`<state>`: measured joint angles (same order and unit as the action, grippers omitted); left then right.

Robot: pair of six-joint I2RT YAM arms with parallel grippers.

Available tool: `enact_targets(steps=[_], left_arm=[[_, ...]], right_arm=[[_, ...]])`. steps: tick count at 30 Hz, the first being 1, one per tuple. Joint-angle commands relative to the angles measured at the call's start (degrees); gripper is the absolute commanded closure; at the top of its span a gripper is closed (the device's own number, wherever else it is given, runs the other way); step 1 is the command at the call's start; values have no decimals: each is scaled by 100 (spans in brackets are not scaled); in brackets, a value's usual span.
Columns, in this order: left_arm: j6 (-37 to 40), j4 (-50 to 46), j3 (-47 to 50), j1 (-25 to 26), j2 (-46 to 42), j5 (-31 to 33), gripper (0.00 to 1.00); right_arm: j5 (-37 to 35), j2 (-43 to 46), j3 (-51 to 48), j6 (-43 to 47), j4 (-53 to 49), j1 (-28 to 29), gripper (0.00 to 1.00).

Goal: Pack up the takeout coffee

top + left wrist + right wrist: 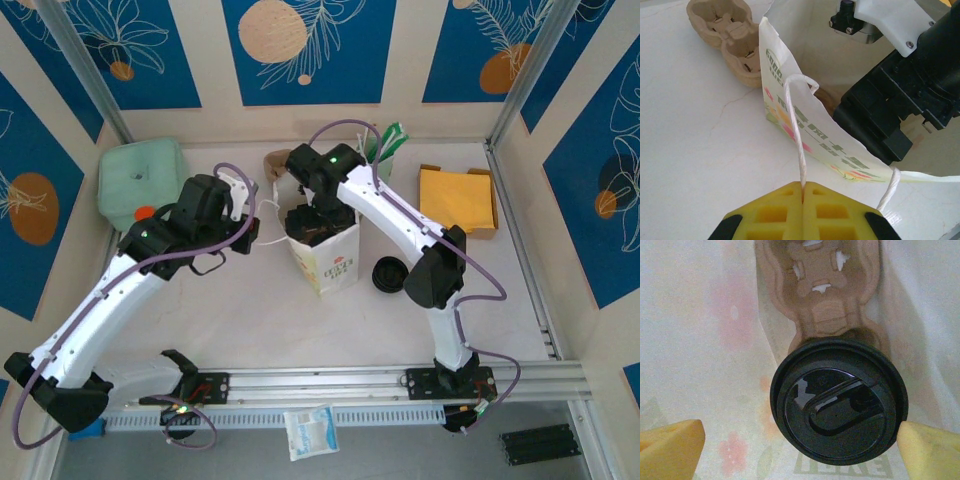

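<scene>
A takeout coffee with a black lid stands inside the white paper bag, over one end of a brown pulp carrier at the bag's bottom. My right gripper reaches down into the bag and is open. Its right fingertip is at the lid's rim, while the left fingertip is well clear. My left gripper is shut on the bag's white string handle, left of the bag. A second black-lidded cup stands on the table right of the bag.
Another pulp carrier lies behind the bag. A cup of straws stands at the back, a box of yellow paper at back right, and a pale green container at back left. The right arm's black wrist fills the bag's mouth.
</scene>
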<state>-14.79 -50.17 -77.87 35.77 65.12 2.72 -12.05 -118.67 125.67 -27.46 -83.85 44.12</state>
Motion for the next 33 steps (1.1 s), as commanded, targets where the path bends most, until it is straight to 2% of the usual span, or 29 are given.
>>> enact_targets(steps=[1,8,33], left_arm=[[122,-1,-220,60,44,-131,100],[167,-45,-278,119,88,-108,100],[199,-97,-160,141,88,128,100]], right_arm=[[-351,84,268,24,-214,172,1],[-766,-73,703,75,-381,308,1],[-910,-26,1768,-114,-1236,491,2]])
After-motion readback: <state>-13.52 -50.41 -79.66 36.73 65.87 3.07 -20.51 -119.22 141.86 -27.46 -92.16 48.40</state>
